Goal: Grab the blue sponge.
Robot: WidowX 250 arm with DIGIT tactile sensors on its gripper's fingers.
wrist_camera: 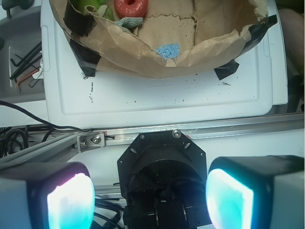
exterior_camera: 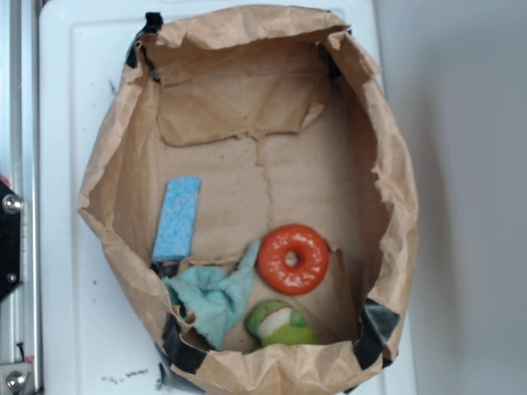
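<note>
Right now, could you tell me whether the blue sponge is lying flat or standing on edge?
Lying flat. In the exterior view the sponge shows its broad porous face on the bag floor, beside the cloth.

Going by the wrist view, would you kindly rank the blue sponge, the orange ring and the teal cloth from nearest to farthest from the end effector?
1. Blue sponge, just behind the bag's near wall, centre.
2. Teal cloth, deeper inside, left of centre.
3. Orange ring, at the top edge, beyond the cloth.
</note>
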